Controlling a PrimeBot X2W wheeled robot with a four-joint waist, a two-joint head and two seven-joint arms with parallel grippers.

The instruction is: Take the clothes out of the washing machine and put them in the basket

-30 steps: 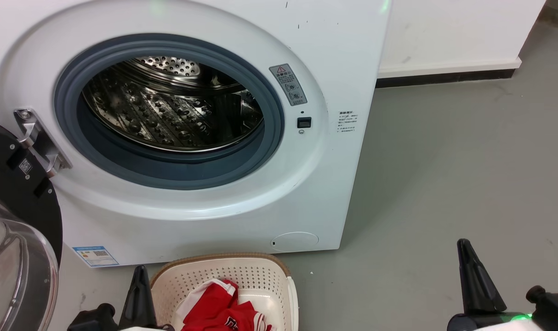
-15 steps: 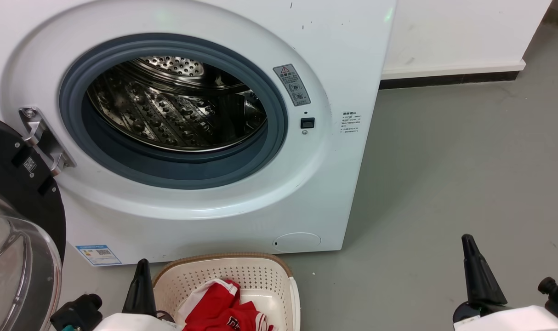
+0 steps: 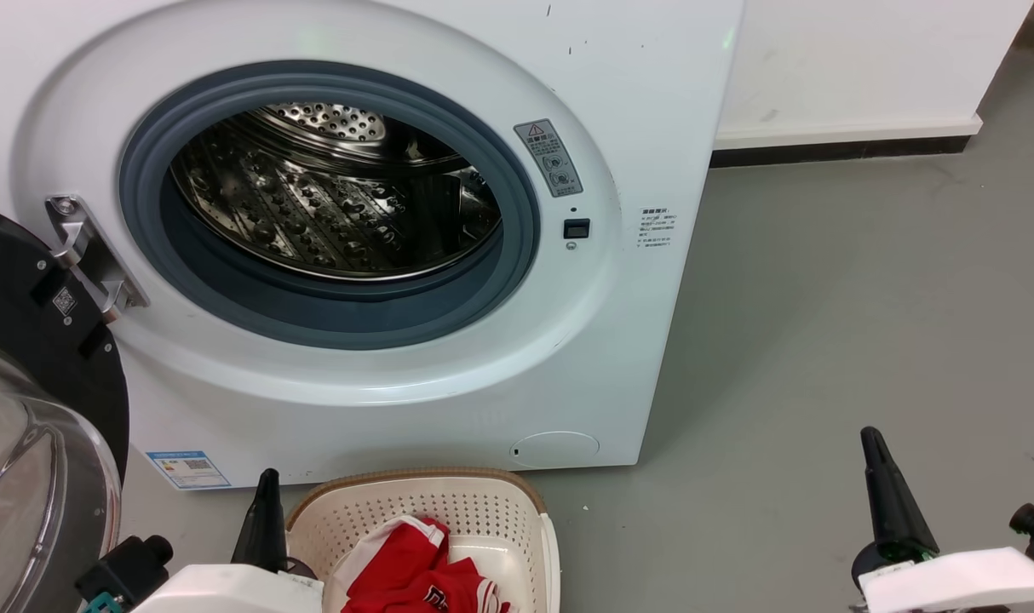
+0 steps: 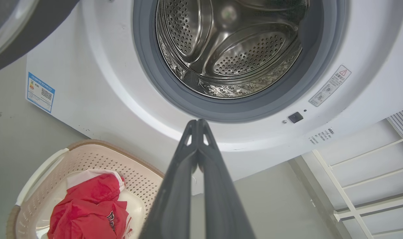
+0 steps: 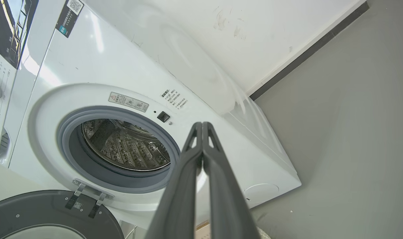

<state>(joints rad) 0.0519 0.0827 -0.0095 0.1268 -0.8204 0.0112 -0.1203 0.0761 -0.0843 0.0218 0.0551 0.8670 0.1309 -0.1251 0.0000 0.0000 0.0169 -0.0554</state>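
washing machine (image 3: 449, 375) stood with its door (image 3: 23, 306) swung open at left, perforated steel drum (image 3: 330, 213) in view. red clothes (image 3: 402, 562) lay bunched in the basket (image 3: 415, 478), just in front of the machine. left gripper (image 4: 197, 122) just beside basket, fingers pressed together, holding nothing. right gripper (image 5: 201, 123) well apart over grey floor (image 3: 824, 323), fingers likewise together, empty.
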